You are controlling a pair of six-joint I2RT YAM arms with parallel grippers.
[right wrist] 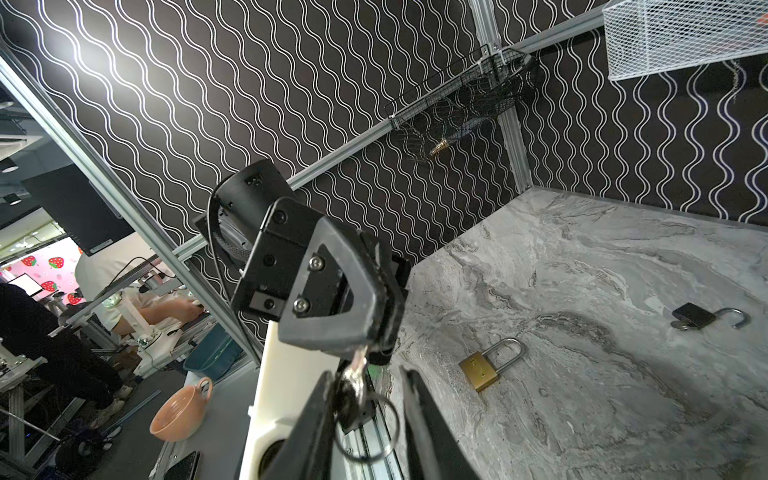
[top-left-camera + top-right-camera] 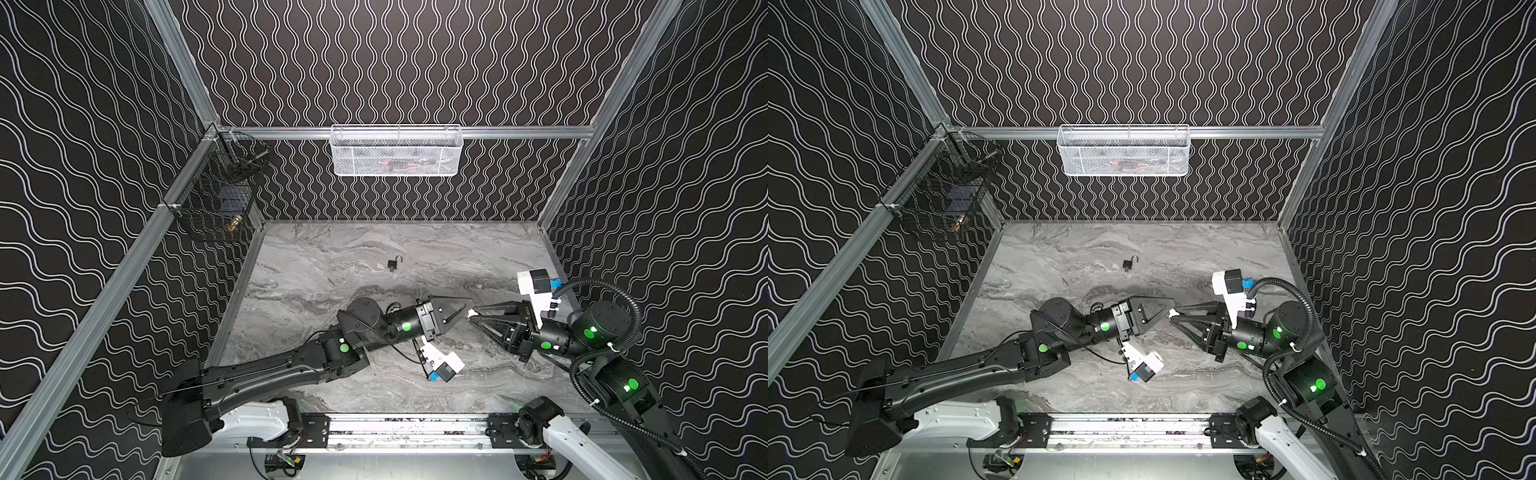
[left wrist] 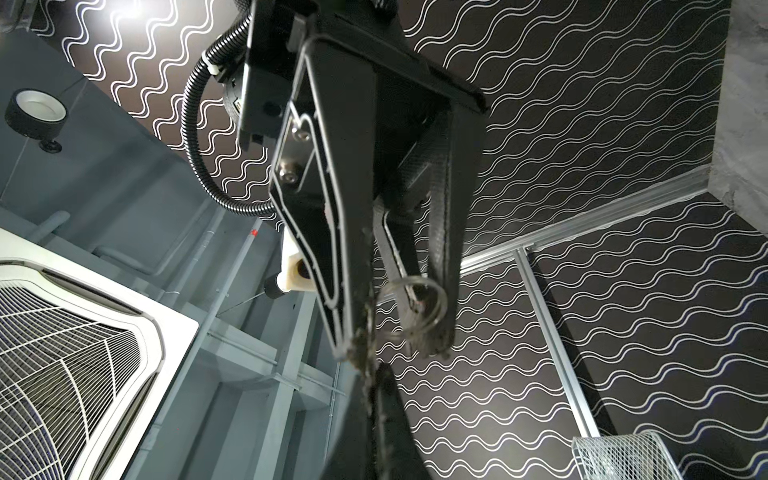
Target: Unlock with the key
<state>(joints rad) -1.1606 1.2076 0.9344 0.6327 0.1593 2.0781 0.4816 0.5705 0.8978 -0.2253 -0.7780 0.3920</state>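
Key [image 1: 358, 365], held aloft.
Left gripper [image 1: 372, 338] clamped on blade; right gripper [image 2: 473, 313] jaws apart round head; lettering illegible.

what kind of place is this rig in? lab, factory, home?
Most likely a robotics lab test cell. The marble-look tabletop is boxed in by an aluminium frame and patterned wall panels; beyond it, the right wrist view shows people working, the left a ceiling air-conditioning unit.

One black padlock [image 1: 693, 316], one brass padlock [image 1: 478, 370], one key [image 1: 358, 365], two baskets [image 2: 395, 151].
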